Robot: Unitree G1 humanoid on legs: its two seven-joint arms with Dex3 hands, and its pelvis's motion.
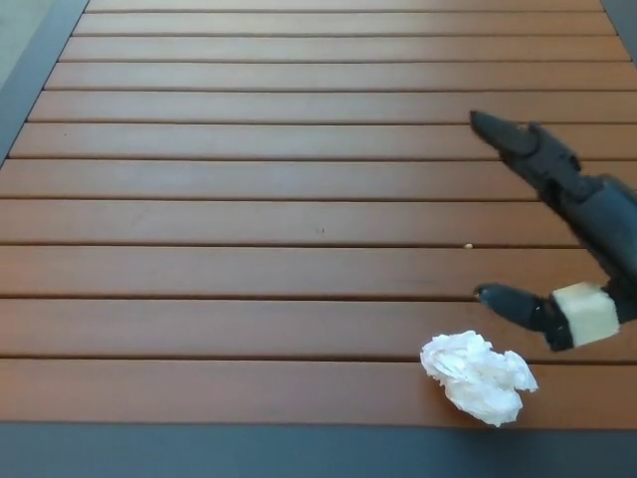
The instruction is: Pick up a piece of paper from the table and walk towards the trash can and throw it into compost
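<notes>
From the head view, the crumpled paper (479, 375) lies on the slatted brown tabletop (249, 219) close to its near edge, toward the near right corner, with nothing else beside it but a tiny pale speck (468, 245) a couple of slats farther in. The right hand (557, 234) comes in from the right edge, spread wide and holding nothing: the long fingers (518, 141) reach out over the middle slats, well past the paper, while the thumb (513, 302) points toward the middle of the tabletop just beyond the paper's far side, apart from it. The left hand does not show, and no trash can is in sight. The step in hand looks to be the reach for the pickup, well under way. To do it well, the hand should draw back toward the near edge and lower until the paper sits between thumb and fingers, then close gently around the whole wad. Pushing in from the far side risks nudging the light ball off the near edge.
</notes>
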